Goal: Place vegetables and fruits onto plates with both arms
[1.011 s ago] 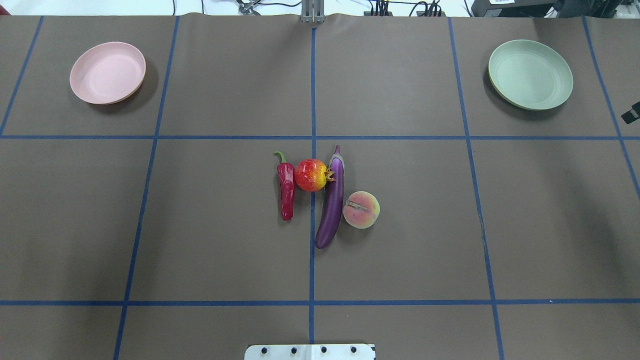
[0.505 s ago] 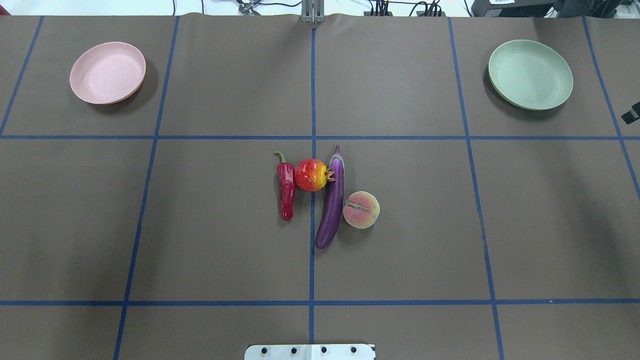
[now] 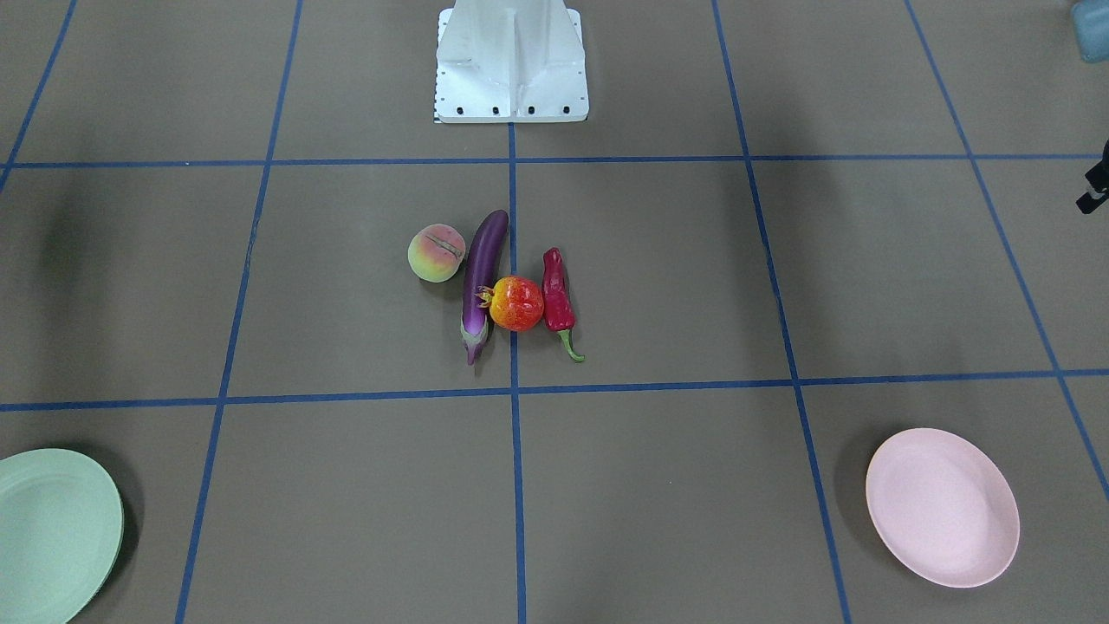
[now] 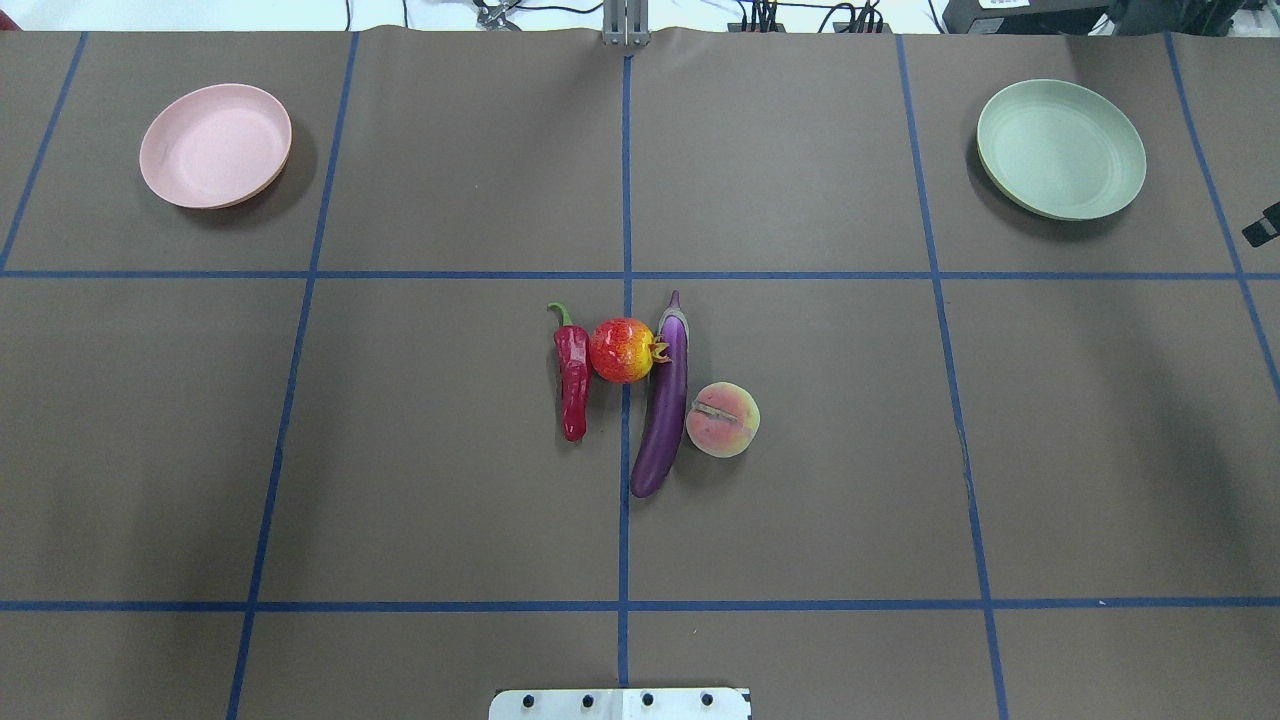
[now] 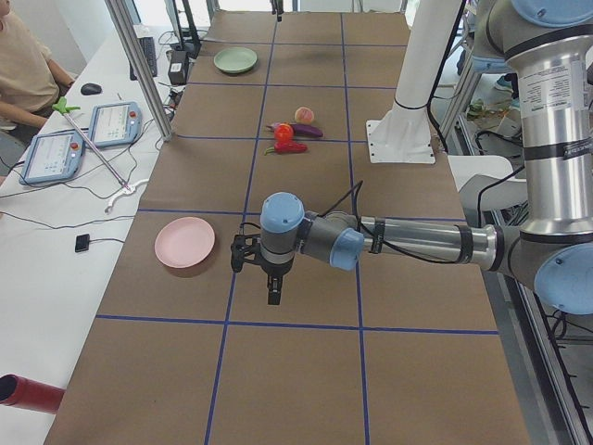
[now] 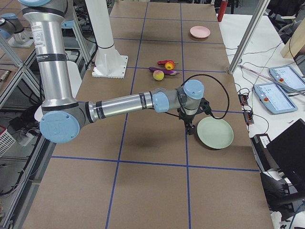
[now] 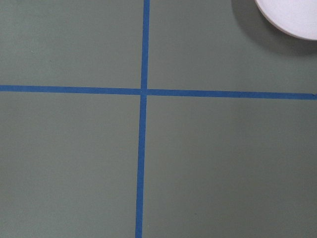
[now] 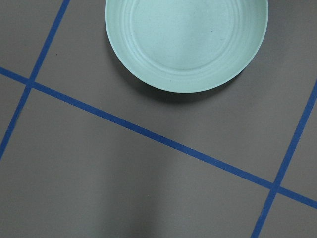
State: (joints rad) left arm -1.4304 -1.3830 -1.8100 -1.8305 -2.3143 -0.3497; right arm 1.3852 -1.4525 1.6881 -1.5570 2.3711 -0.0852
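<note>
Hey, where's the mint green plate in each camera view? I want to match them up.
Front-facing: green plate in the bottom left corner, cut off.
Overhead: top right.
Exterior left: far end, near the top.
Exterior right: right of centre.
Left wrist: not in view.
Right wrist: top, cut off by the edge.
Shared landmark: the blue tape grid.

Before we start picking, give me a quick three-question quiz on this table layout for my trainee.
1. True or false: the pink plate and the mint green plate are both empty.
2. What lies between the chili and the eggplant? A: a lemon. B: the red-orange fruit. C: nothing.
3. Fill in: the peach sits right beside the ___.
Key: 1 true; 2 B; 3 eggplant.
</note>
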